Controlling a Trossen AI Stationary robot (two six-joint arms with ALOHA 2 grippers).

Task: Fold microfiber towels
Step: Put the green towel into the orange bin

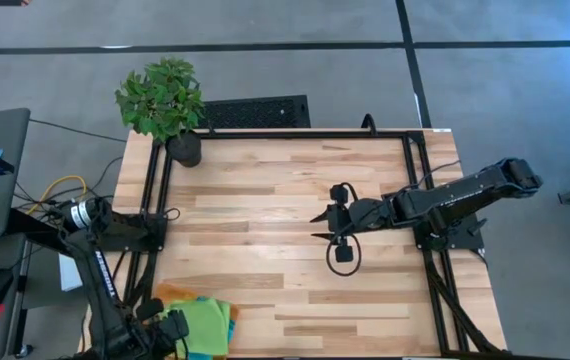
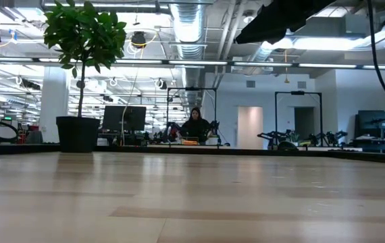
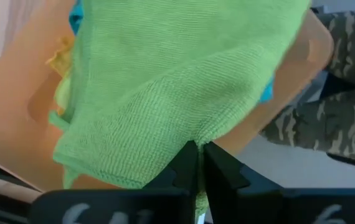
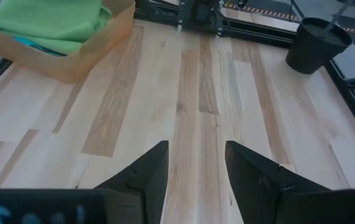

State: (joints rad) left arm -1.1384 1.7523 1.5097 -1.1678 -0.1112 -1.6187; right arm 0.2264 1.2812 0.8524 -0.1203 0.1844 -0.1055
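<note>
An orange tray [image 1: 168, 293] sits at the table's near left corner with a pile of microfiber towels in it. A lime green towel [image 1: 203, 322] lies on top. A teal one [image 3: 78, 15] and a yellow one [image 3: 59, 59] peek out beneath it. My left gripper [image 1: 173, 328] stands over the tray, pointing down, shut on the green towel [image 3: 165, 81]. My right gripper [image 1: 317, 226] hovers open over the bare middle of the table [image 4: 196, 93], with nothing between its fingers [image 4: 146, 174]. From there the tray [image 4: 84, 56] shows farther off. My left gripper [image 3: 199, 158] pinches the lime green towel at a spot on its edge [image 3: 193, 138] between the two fingertips, coming from above and pointing down. The cloth puckers toward the fingers. The rest of the towel lies spread over the pile in the tray; one layer or several, I cannot tell.
A potted plant [image 1: 162, 100] stands at the far left corner of the table, its dark pot [image 4: 314, 40] in the right wrist view. A black frame [image 1: 295, 133] borders the table. The wooden top [image 1: 265, 220] between tray and right gripper is bare. A person [image 2: 196, 125] sits far behind.
</note>
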